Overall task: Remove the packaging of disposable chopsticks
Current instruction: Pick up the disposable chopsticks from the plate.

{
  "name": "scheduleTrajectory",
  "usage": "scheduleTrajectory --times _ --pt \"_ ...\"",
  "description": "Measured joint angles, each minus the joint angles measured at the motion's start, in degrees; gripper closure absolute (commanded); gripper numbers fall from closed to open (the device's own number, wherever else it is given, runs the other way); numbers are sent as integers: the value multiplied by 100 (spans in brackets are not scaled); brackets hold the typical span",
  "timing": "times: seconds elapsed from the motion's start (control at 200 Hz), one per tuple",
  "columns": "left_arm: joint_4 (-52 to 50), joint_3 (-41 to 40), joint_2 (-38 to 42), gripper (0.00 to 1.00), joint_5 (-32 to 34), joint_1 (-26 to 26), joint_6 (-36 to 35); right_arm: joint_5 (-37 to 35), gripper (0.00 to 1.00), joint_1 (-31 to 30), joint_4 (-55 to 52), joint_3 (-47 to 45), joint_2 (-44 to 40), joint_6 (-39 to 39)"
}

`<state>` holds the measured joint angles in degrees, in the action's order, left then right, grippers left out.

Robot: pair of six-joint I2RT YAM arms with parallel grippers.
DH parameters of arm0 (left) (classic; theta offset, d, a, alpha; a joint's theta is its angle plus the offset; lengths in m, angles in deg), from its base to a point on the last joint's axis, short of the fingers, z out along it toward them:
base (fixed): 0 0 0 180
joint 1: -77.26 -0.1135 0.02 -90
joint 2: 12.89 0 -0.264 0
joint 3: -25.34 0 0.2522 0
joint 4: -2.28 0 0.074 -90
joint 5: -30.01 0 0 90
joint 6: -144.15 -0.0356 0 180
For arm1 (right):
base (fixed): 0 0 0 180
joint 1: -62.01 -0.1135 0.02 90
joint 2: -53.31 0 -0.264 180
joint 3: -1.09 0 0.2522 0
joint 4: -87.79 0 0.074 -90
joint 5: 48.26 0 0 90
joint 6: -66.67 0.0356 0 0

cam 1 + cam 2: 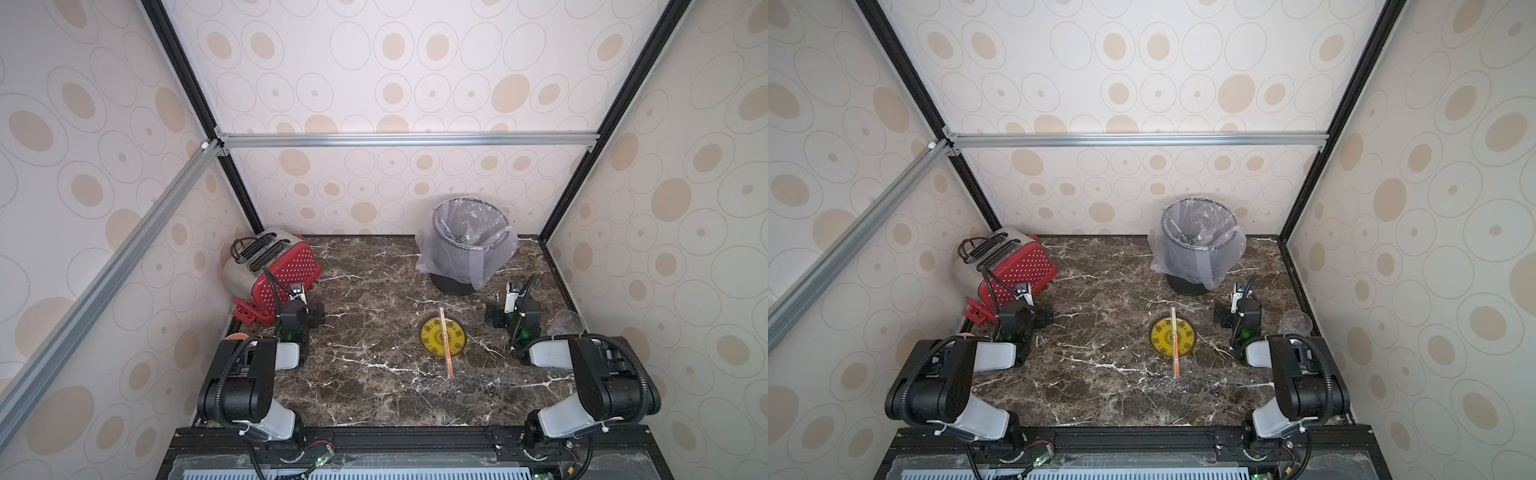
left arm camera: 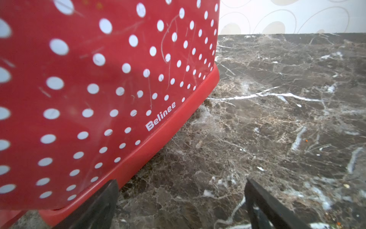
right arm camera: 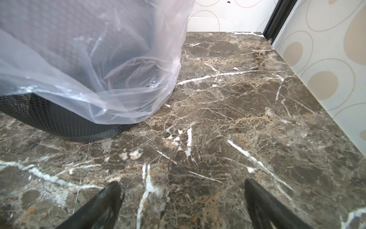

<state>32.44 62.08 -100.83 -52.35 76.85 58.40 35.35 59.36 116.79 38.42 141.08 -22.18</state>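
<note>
White lettering "Belinee" stands on the red polka-dotted toaster (image 2: 99, 89), near its base.

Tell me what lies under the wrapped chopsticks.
A yellow disc lies under the middle of the packaging; both ends extend past it over the marble tabletop. The disc's strip directly beneath is covered.

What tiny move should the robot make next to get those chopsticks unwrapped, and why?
Probably swing the right gripper, open and empty beside the bin, toward the packaging lying untouched across the yellow disc; it looks nearer than the left gripper by the toaster.
</note>
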Motion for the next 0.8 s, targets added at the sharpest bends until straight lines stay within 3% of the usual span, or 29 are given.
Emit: scheduleTrajectory --times 0.801 --pt "157 0 0 1 39 -24 -74 -9 0 -7 107 0 2 -57"
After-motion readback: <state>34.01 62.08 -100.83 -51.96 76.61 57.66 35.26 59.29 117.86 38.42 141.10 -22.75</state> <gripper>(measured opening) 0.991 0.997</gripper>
